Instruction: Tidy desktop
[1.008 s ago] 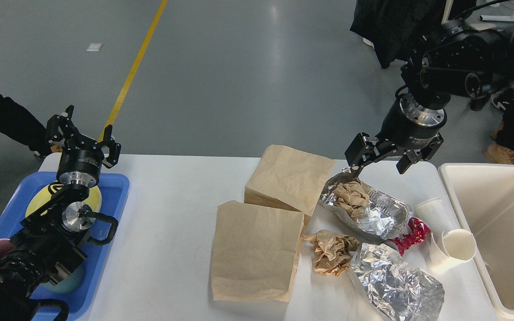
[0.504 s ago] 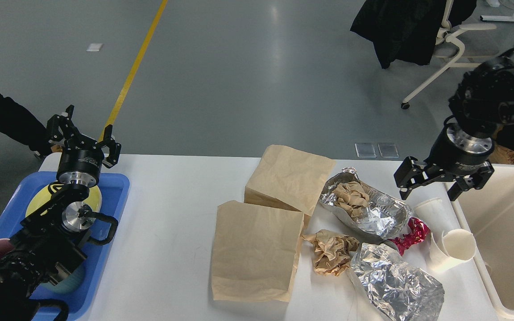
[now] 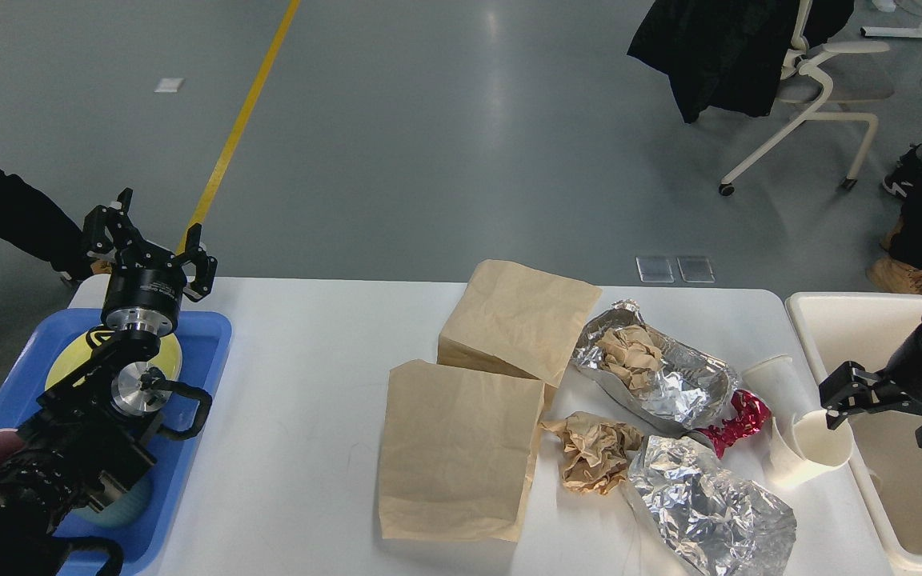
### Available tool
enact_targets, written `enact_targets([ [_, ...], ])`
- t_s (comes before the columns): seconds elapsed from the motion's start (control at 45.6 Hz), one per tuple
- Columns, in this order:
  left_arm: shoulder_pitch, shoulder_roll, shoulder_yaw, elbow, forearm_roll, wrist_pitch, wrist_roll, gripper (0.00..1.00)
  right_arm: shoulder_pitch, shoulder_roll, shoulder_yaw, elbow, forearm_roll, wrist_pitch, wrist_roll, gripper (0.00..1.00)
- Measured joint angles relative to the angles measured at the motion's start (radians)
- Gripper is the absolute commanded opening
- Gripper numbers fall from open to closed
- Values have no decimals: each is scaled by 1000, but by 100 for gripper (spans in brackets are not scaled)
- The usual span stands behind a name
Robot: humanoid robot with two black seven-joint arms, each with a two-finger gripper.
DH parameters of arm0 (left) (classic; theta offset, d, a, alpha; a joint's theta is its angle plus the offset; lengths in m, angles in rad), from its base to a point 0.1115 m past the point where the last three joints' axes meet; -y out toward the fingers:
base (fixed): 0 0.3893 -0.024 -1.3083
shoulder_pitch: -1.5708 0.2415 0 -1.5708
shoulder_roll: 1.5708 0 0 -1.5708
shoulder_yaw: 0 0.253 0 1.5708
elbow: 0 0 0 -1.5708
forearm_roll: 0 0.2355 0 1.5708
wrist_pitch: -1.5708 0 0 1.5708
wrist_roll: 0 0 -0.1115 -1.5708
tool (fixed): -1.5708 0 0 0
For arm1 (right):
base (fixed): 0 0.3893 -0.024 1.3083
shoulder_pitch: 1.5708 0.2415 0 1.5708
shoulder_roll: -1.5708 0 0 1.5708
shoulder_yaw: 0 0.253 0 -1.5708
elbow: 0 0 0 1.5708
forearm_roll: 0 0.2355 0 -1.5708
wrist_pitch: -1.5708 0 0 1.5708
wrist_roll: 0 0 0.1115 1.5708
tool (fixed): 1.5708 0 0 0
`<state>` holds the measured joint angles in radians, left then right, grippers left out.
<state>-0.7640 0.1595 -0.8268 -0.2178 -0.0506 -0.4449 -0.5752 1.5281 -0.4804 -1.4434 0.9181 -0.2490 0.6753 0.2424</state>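
My right end effector (image 3: 881, 406) hangs released and empty over the cream bin (image 3: 837, 316) at the worktop's (image 3: 293, 376) right; my left end effector (image 3: 149, 240), also released, waits over the blue tray (image 3: 209, 352) at far left.

Tray (image 3: 213, 336) left, bin (image 3: 829, 308) right, on desktop (image 3: 309, 400)

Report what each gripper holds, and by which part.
Nothing is held. The left gripper is open above the blue tray; the right gripper is open over the cream bin.
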Motion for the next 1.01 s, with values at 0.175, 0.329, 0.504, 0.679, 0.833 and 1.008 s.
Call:
enact_targets([
  [0.175, 0, 0, 0, 0, 0, 0, 0, 96, -42, -9, 19, -7, 13, -36, 0, 100],
  [0.329, 0, 0, 0, 0, 0, 0, 0, 96, -82, -11, 27, -19, 51, -94, -1, 100],
  [0.504, 0, 0, 0, 0, 0, 0, 0, 96, -140, -9, 46, -22, 80, -187, -1, 100],
  [0.679, 0, 0, 0, 0, 0, 0, 0, 96, -185, -8, 59, -24, 82, -264, -1, 100],
  [0.833, 0, 0, 0, 0, 0, 0, 0, 96, -220, -8, 82, -31, 85, -318, -4, 76],
  [1.008, 0, 0, 0, 0, 0, 0, 0, 96, -263, -10, 113, -37, 102, -337, -27, 0],
])
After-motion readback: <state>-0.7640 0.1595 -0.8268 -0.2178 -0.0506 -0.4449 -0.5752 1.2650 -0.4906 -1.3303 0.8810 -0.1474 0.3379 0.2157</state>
